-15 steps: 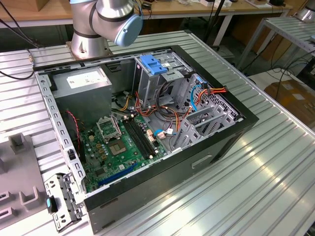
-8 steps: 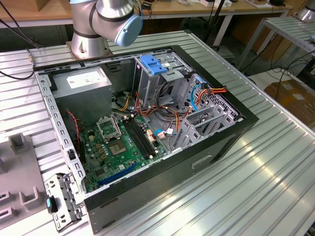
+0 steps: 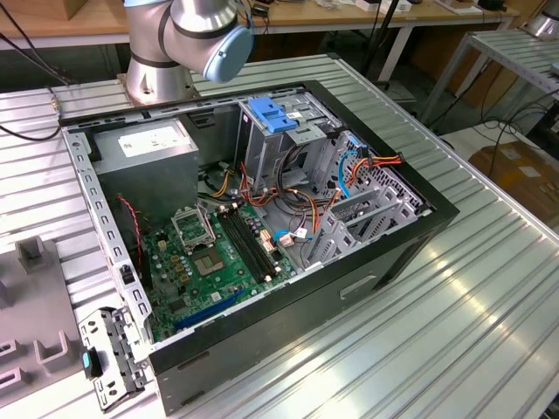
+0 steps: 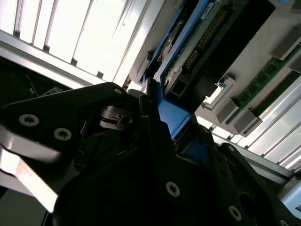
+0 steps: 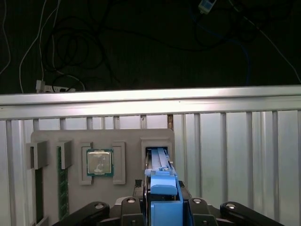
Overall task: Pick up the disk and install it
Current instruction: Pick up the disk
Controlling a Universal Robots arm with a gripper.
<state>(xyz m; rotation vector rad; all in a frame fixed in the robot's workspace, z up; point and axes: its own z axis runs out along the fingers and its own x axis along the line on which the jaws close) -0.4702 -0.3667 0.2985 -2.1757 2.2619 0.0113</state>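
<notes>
In the first wrist view the disk (image 5: 159,160) stands on edge, its blue rail facing the camera, at the open slot of a grey parts tray (image 5: 127,136). My gripper (image 5: 162,213) has a dark finger close against each side of the rail and looks shut on the disk. In the second wrist view the disk's (image 4: 195,44) green circuit board and blue rail run away from the gripper (image 4: 171,125), over the tray. Whether the disk rests in the slot or hangs just above it, I cannot tell.
The open computer case (image 3: 419,236) lies on the slatted metal table, with a motherboard (image 3: 218,253), a grey power-supply box (image 3: 148,144) and a drive cage under a blue handle (image 3: 272,116). The arm's base (image 3: 162,74) stands behind it. The tray holds a processor (image 5: 99,163) and memory sticks (image 5: 62,188).
</notes>
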